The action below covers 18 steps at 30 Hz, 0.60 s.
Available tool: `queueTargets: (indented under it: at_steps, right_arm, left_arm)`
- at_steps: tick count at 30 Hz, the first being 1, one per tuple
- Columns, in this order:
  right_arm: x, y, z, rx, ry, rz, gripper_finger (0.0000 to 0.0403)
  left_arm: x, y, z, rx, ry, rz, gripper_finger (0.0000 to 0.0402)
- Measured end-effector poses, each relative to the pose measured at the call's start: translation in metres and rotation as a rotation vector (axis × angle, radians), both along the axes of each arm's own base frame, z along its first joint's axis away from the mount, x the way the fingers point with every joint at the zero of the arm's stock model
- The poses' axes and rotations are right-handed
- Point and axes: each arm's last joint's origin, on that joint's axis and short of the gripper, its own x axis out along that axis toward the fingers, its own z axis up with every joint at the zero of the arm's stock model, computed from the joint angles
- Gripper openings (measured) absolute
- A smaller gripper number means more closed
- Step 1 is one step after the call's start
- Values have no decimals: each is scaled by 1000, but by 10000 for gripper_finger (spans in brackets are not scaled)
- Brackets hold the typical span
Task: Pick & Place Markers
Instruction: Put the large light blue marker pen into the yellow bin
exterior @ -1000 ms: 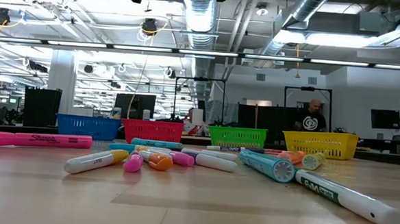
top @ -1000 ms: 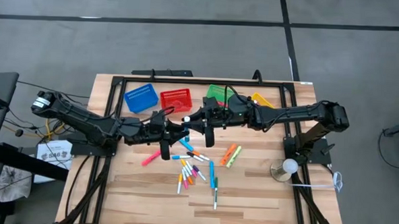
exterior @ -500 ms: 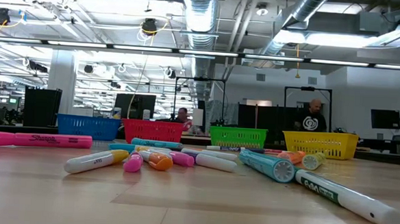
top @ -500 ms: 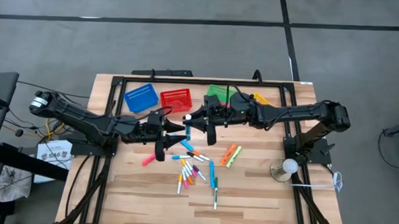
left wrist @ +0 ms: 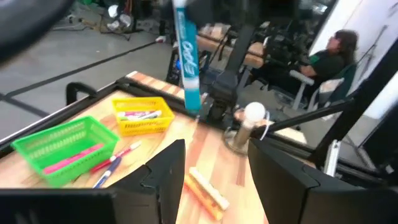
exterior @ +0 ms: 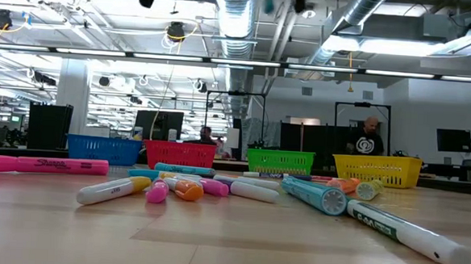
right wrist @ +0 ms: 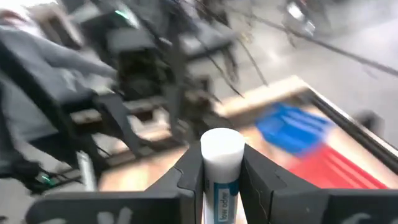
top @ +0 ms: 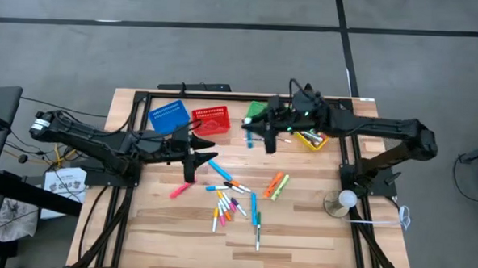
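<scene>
1. Clearly, the right gripper is clamped on a blue-and-white marker, its two fingers pressed against the barrel. In the right wrist view only the marker's white end and a strip of its label show; the rest is hidden between the fingers, and the background is smeared.
2. From above, the right gripper hangs over the back of the table, between the red basket and the green basket. The marker is hard to make out in that view.
3. The left wrist view shows the same marker held upright in the air, its top end lost in a dark blur.
4. The left gripper has its fingers about half open with nothing between them. In the high view it sits just in front of the red basket.
5. Loose markers lie scattered mid-table, with a pink one off to the left arm's side and an orange and yellow-green group toward the right arm's.
6. The yellow basket is partly covered by the right arm; the left wrist view shows markers in it and in the green basket.
7. At table height only the arms' dark undersides poke in at the top edge.
</scene>
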Motion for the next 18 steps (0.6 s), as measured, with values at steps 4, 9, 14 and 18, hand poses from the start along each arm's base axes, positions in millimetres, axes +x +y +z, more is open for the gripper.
queueTargets:
  at_steps: [4, 9, 14, 18]
  right_arm:
    - [-31, -25, -8, -5, 214, -170, 58]
    - [-67, -53, -26, 13, 519, -389, 58]
    - [-83, -76, -45, 29, 727, -521, 59]
    - [-83, -89, -71, 54, 826, -553, 60]
  left_arm:
    - [0, 5, -3, -15, 31, 26, 172]
    - [2, 9, -10, -29, 77, 49, 164]
    - [3, 14, -10, -32, 81, 72, 158]
    - [4, 18, -11, -33, 82, 94, 155]
